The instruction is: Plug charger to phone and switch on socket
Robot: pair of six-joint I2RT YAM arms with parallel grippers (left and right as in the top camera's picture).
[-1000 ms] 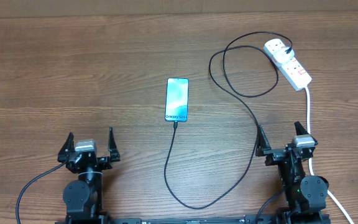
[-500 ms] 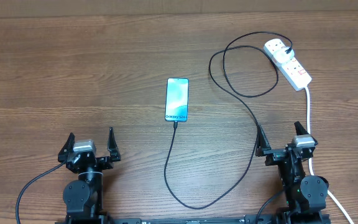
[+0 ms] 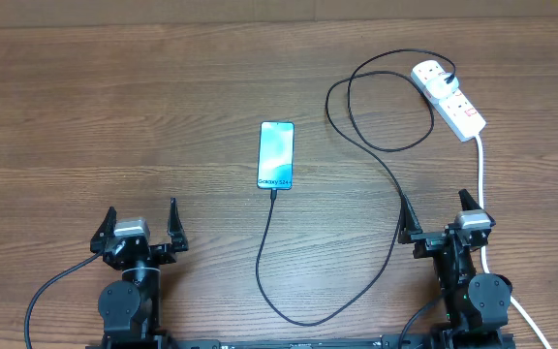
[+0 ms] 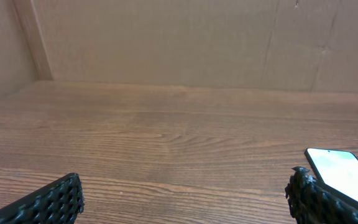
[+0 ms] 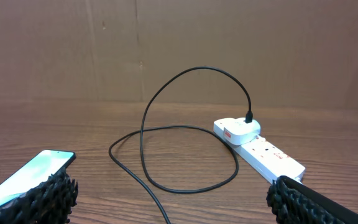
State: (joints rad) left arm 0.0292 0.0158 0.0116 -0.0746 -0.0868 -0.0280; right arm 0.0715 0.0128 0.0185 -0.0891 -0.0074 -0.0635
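The phone [image 3: 275, 155] lies flat mid-table with its blue screen up, and also shows in the left wrist view [image 4: 344, 172] and the right wrist view [image 5: 33, 172]. The charger [image 3: 391, 189], a thin black cable, meets the phone's near end, loops toward the front edge, then runs back to its plug [image 5: 249, 117] in the white socket [image 3: 450, 98] at the far right. My left gripper [image 3: 141, 209] stands open near the front left, empty [image 4: 182, 194]. My right gripper [image 3: 434, 199] is open at the front right, with the cable [image 5: 166, 134] and the socket ahead of its fingers [image 5: 48, 196].
The socket's thick white cord [image 3: 480, 174] runs down the right side, past my right arm, to the table's front edge. A brown cardboard wall [image 4: 179, 43] stands behind the wooden table [image 3: 114, 116].
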